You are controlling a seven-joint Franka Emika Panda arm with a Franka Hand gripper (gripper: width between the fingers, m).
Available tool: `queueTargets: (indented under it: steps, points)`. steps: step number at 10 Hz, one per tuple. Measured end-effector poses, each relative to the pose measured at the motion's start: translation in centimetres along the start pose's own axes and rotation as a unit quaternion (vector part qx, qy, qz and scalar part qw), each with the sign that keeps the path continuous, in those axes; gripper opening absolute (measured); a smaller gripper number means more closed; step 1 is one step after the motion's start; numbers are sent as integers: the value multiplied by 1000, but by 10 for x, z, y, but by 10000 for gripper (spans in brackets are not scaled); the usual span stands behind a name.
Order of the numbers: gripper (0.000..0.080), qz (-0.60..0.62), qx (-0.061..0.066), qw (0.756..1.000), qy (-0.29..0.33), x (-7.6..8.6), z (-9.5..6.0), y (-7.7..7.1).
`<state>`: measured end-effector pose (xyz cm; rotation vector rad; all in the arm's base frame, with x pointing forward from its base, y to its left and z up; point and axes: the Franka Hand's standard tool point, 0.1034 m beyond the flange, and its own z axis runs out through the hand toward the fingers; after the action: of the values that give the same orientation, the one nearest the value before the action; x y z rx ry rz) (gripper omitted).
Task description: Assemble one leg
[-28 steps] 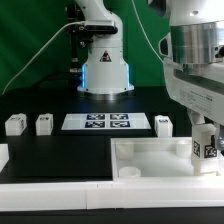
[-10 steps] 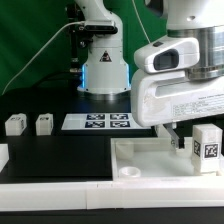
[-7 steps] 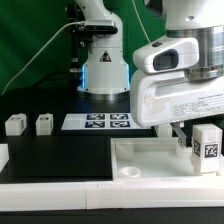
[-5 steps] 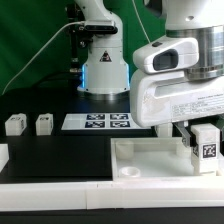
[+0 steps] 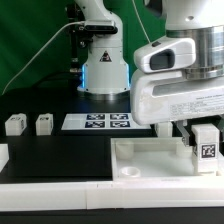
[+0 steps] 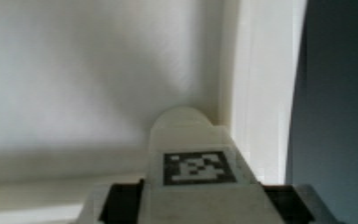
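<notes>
My gripper [image 5: 204,143] is shut on a leg [image 5: 207,143], a small white block with a black-and-white tag facing the camera. It holds the leg upright over the right end of the large white tray-like piece [image 5: 150,158], low inside its rim. In the wrist view the leg [image 6: 197,165] fills the lower middle, tag up, with dark finger pads [image 6: 130,204] on both sides of it and the white tray wall [image 6: 261,80] beside it. Two more legs [image 5: 15,124] [image 5: 44,124] stand on the black table at the exterior view's left.
The marker board [image 5: 97,121] lies in the middle of the table behind the tray. A round socket [image 5: 129,172] shows in the tray's near corner. A white part [image 5: 3,156] pokes in at the exterior view's left edge. The robot base [image 5: 104,70] stands at the back.
The gripper with the leg has turned and swung in from the right edge, then shifted slightly over the tray's right end. The leg that stood by the marker board is now partly hidden.
</notes>
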<state>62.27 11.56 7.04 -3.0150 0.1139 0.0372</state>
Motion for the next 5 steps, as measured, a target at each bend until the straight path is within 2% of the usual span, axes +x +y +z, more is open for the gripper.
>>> queueTargets:
  steps: [1, 3, 5]
  points:
    - [292, 52, 1, 999, 1, 0, 0, -1]
    - [293, 207, 3, 978, 3, 0, 1, -3]
    - [294, 332, 3, 943, 2, -1, 1, -4]
